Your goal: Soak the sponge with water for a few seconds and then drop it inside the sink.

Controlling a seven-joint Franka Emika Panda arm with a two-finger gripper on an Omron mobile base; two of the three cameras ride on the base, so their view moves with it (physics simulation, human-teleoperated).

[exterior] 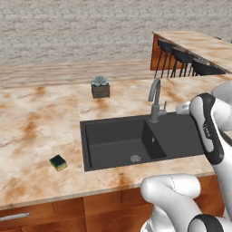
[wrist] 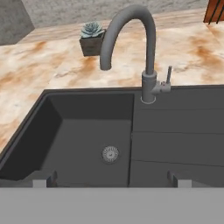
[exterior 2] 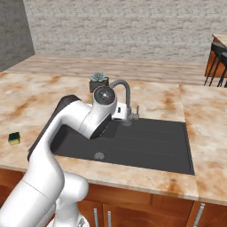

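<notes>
1 sponge on counter, 1 sink, 1 faucet, pincer open, empty

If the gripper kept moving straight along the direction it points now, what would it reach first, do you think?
Most likely the floor of the black sink, near the round drain, which sits about midway above the open gripper in the hand view. The faucet stands farther off; depth is uncertain.

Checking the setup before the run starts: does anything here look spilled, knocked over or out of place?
Nothing stands out. The sponge lies flat on the counter left of the sink, the plant pot stands upright behind it, and the faucet is dry, with no water in the basin.
</notes>
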